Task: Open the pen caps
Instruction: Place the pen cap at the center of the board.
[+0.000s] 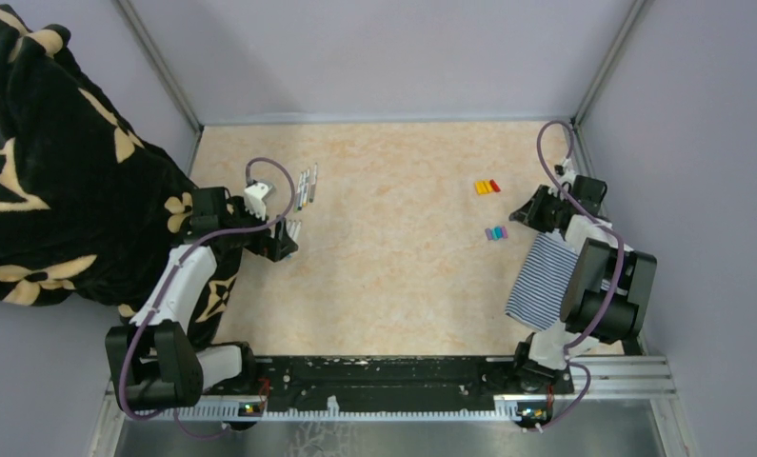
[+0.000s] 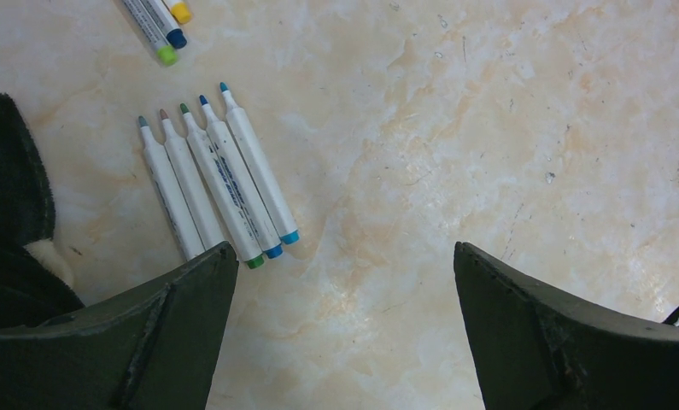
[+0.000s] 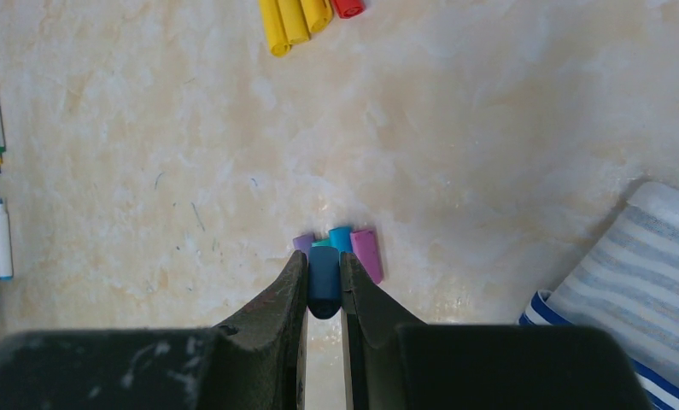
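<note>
The right gripper is pinched shut on a dark blue cap, just to the left of the striped cloth as the overhead camera sees it. The held cap is up in the air, a little way off from a small cluster of purple and teal caps lying on the table, near the cloth's far left corner. A second group, the yellow, orange and red caps, lies further from the cloth, towards the back wall.

The left gripper has its jaws spread wide with nothing between them. It hangs over the side of the table opposite the cloth. Five pens lie there side by side with their coloured tips bare, and one finger is just beside their near ends. Four more pens lie a little beyond them, well apart from the cloth. A black blanket is heaped off that edge of the table.
</note>
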Robot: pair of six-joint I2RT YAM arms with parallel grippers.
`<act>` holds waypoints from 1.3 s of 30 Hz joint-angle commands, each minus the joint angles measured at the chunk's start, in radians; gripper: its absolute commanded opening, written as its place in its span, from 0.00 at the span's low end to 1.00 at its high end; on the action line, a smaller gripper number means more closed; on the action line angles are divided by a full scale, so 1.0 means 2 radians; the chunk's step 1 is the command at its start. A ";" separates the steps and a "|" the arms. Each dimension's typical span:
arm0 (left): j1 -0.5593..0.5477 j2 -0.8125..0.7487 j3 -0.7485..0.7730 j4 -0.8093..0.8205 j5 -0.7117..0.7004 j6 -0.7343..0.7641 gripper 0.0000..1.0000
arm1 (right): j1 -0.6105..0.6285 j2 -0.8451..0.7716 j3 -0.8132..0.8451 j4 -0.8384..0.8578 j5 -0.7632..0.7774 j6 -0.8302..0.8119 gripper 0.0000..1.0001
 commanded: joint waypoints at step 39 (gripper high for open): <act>0.003 -0.020 -0.012 0.001 0.042 0.017 1.00 | 0.012 0.094 0.019 0.057 0.031 0.000 0.08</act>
